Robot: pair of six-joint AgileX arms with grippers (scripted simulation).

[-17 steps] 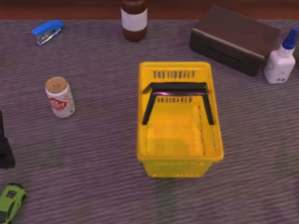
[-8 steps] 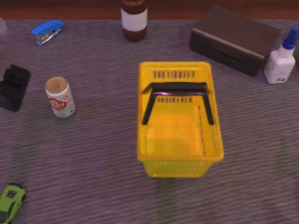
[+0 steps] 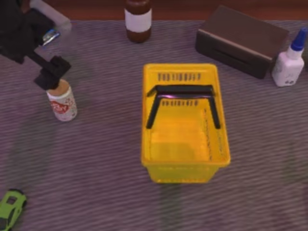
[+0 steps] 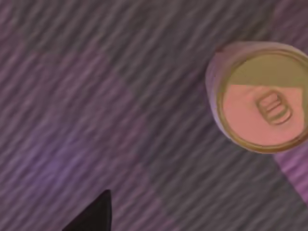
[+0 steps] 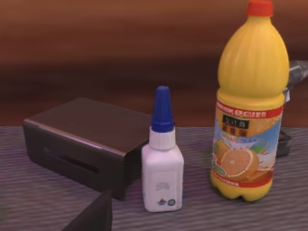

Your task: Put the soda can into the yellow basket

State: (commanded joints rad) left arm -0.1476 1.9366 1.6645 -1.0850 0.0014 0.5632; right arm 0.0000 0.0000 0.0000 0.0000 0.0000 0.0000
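Top view first, from the left edge across: a green toy car (image 3: 10, 208) sits at the near left corner of the purple cloth table (image 3: 96, 163). Above it, the left gripper (image 3: 52, 74) hangs just over the soda can (image 3: 61, 101), its dark tip overlapping the can's tan top; whether its fingers are spread or closed I cannot tell. The can stands upright on the left side of the table, well apart from the yellow basket (image 3: 185, 166). A blue stapler (image 3: 50, 34) peeks out beneath the left arm at the far left. A brown bottle (image 3: 138, 19) stands at the far edge, left of centre. The basket sits at the middle, black handles folded across its far half, with nothing inside. Right of it lie a dark brown box (image 3: 240, 39) and a white glue bottle (image 3: 288, 58). The left wrist view looks straight down on the can's top. The right wrist view shows the box, the glue bottle and an orange juice bottle (image 5: 249, 110); a dark tip of the right gripper shows at the bottom.
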